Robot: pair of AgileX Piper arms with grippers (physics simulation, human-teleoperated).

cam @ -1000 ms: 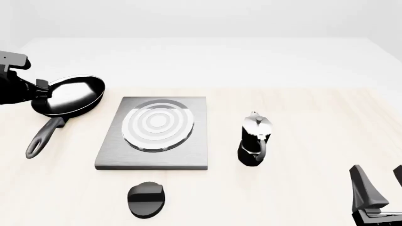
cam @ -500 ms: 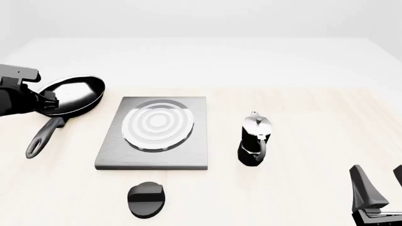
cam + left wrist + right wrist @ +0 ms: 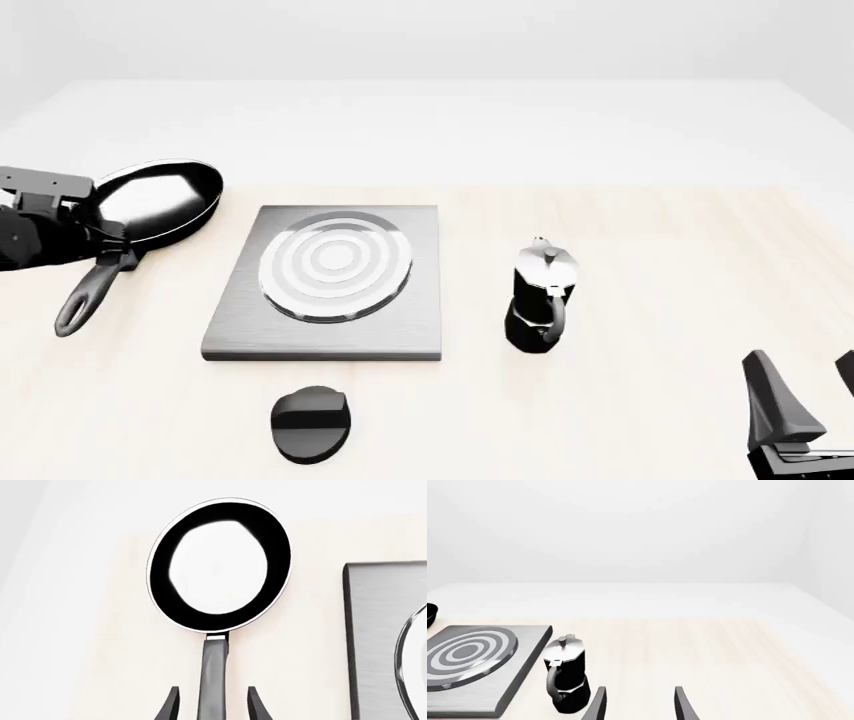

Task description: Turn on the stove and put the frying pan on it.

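Observation:
The black frying pan point(image 3: 158, 198) lies on the table left of the stove, its long handle point(image 3: 83, 300) pointing toward the near side. In the left wrist view the pan point(image 3: 220, 565) fills the middle. My left gripper point(image 3: 110, 248) is open over the handle just behind the bowl, and its fingers point(image 3: 169, 706) stand on either side of the handle point(image 3: 213, 675) with gaps. The grey stove plate point(image 3: 240, 330) with ring burner lies at centre, and its black knob point(image 3: 311, 423) sits in front of it. My right gripper point(image 3: 805, 395) is open at the near right, holding nothing.
A black-and-silver moka pot point(image 3: 541, 297) stands upright right of the stove plate; the right wrist view shows the moka pot point(image 3: 567, 680) beside the plate point(image 3: 514, 680). The light wooden table point(image 3: 667, 250) stretches to the right and back.
My left gripper has moved nearer and lower, from beside the pan's rim to over the start of its handle. The pan, knob, pot and right arm have not moved.

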